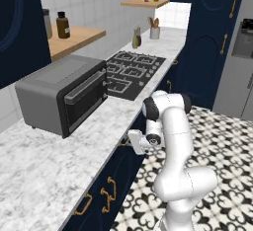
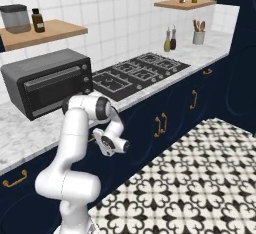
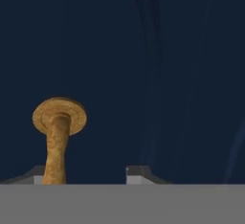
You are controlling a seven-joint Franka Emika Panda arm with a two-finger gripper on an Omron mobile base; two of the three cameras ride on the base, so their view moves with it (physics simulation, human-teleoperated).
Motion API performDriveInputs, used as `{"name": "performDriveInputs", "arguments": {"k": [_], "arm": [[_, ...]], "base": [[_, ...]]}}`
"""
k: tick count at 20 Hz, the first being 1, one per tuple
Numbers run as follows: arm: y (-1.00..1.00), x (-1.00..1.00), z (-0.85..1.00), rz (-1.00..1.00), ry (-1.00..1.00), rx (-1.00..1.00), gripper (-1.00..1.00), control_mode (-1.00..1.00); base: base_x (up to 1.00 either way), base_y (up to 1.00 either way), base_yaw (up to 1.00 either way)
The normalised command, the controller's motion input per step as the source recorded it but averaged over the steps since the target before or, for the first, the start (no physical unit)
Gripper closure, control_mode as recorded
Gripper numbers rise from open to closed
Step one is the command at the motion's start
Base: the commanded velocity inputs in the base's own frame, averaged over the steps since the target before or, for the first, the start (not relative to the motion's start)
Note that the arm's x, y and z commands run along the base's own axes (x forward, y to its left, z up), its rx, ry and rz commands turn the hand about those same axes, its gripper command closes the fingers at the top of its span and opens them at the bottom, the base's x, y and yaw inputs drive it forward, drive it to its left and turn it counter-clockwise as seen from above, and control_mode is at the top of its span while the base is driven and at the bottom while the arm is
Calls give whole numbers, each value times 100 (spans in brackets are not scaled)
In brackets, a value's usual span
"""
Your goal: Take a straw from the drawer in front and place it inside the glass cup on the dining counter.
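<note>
We have the fingers (image 3: 86, 175) open wide around the drawer (image 3: 143, 50)'s gold handle (image 3: 57, 137), because the straw sits inside it

drawer (image 3: 119, 50) | navy-blue front, seen close in the hand view | shut, inside hidden | gold handle (image 3: 57, 137) with round mount and stem stands out from it low left | front sits under the marble worktop edge

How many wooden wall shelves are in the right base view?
2. The near shelf hangs on the tiled wall above the toaster oven. The far shelf is at the back corner, above the utensil crock. More may lie outside the frame.
</note>
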Motion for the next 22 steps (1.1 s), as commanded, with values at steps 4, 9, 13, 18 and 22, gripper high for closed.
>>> {"name": "performDriveInputs", "arguments": {"k": [4, 9, 13, 18, 22], "arm": [[33, 0, -30, -31, 12, -54, 100, -100], [11, 0, -43, -24, 22, -75, 100, -100], [-13, 0, -40, -12, 38, -86, 100, -100], [-45, -22, -49, -13, 41, -85, 100, -100], [-8, -36, -49, -19, 39, -98, 100, -100]], "base": [[0, 0, 0], [0, 0, 0], [0, 0, 0], [0, 0, 0], [0, 0, 0]]}}
